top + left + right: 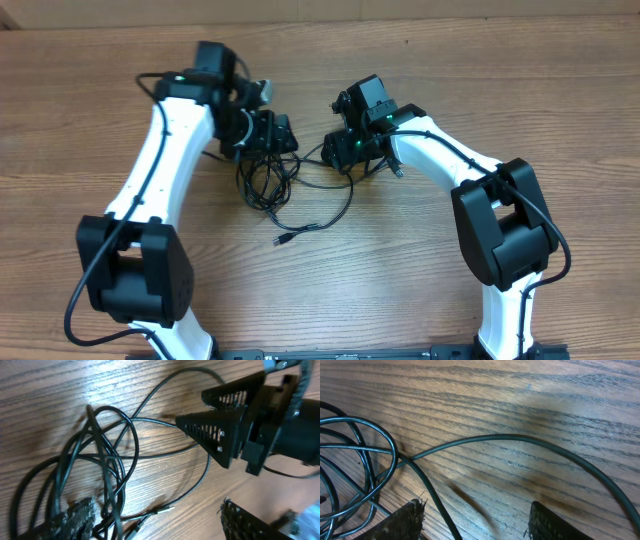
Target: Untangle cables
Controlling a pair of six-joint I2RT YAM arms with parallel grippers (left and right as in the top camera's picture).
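The cables lie as a tangle of thin black loops on the wooden table between my two arms, and one plug end trails toward the front. My left gripper hovers at the tangle's top edge, open. In the left wrist view the loops pile up by the left finger, and a silvery plug tip lies between the wide-apart fingers of the left gripper. My right gripper is to the right of the tangle, open. In the right wrist view one cable strand runs between the fingers of the right gripper, untouched.
The right gripper's black triangular fingers show in the left wrist view, close above a cable strand. The wooden table spreads out all round. Both white arms reach in from the front edge.
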